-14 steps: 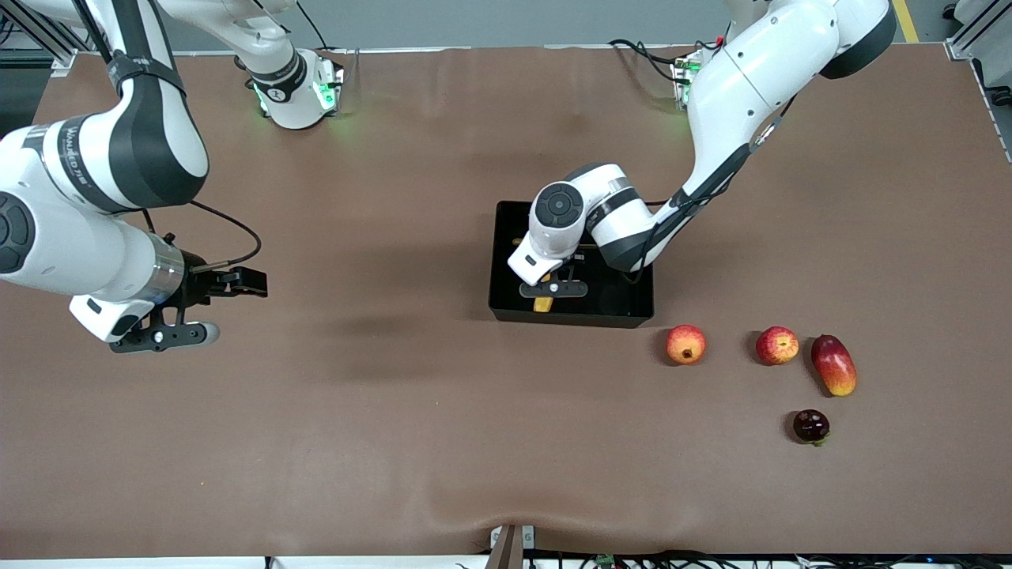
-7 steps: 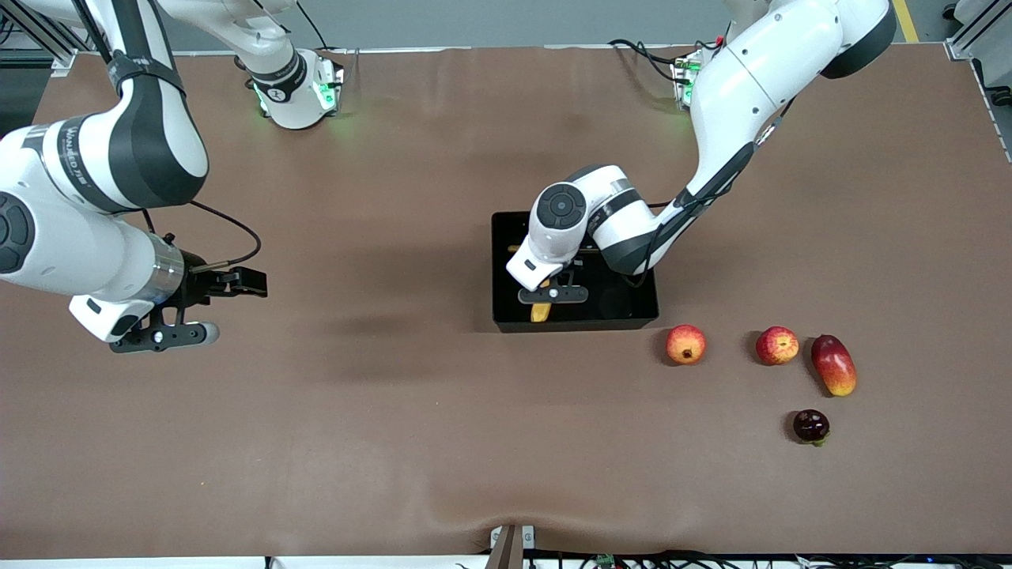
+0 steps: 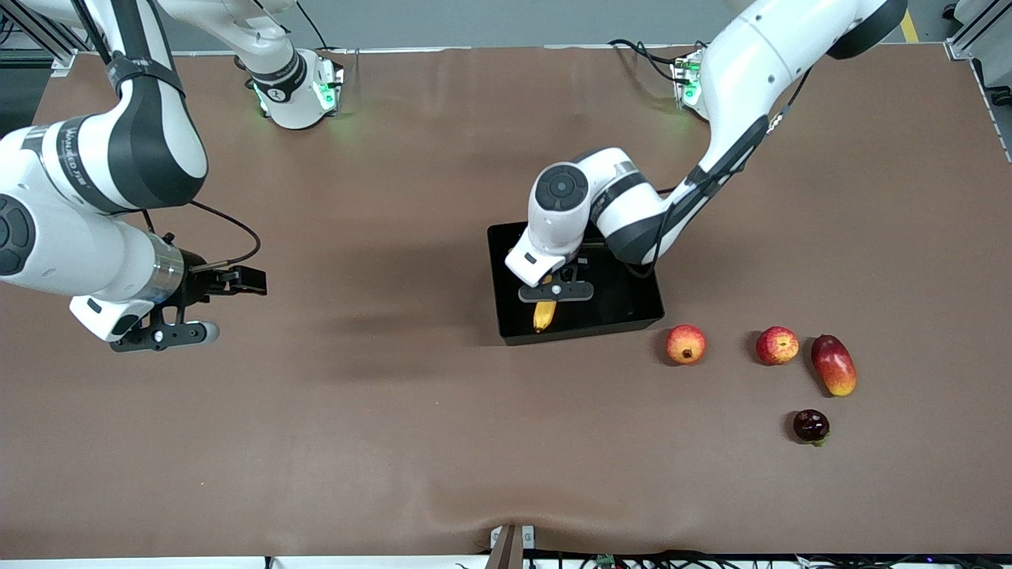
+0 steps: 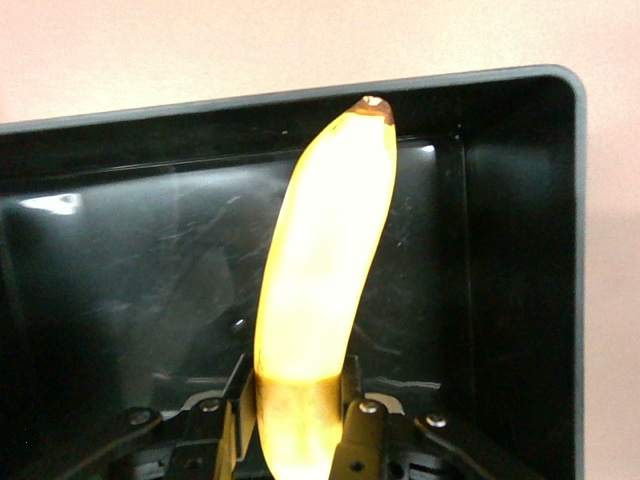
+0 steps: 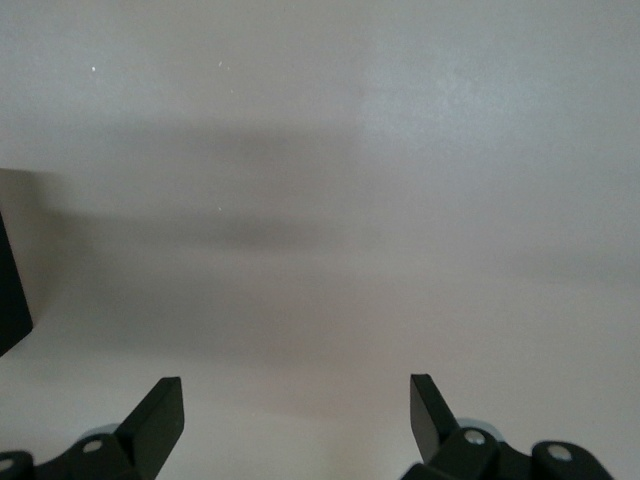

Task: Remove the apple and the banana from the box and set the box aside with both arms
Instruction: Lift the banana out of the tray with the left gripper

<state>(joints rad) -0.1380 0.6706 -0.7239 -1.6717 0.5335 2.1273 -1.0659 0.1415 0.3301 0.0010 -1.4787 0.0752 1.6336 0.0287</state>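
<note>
My left gripper point(image 3: 555, 291) is shut on the yellow banana point(image 3: 544, 315) and holds it inside the glossy black box point(image 3: 621, 296) near the table's middle. In the left wrist view the banana point(image 4: 325, 260) runs from between my fingertips point(image 4: 350, 405) to the box's wall point(image 4: 300, 95). The red-yellow apple point(image 3: 776, 345) lies on the table toward the left arm's end, nearer the front camera than the box. My right gripper point(image 3: 164, 336) waits open and empty above bare table at the right arm's end; its open jaws point(image 5: 295, 405) show only tablecloth between them.
A red-orange fruit with a dark crown point(image 3: 685, 344) lies between box and apple. A red-yellow mango point(image 3: 833, 364) lies beside the apple, and a dark round fruit point(image 3: 810, 425) nearer the camera. A corner of the box point(image 5: 12, 290) shows in the right wrist view.
The box has slid toward the front camera and turned a little. The left gripper has moved with the banana, and more of the banana shows. The right arm has not moved.
</note>
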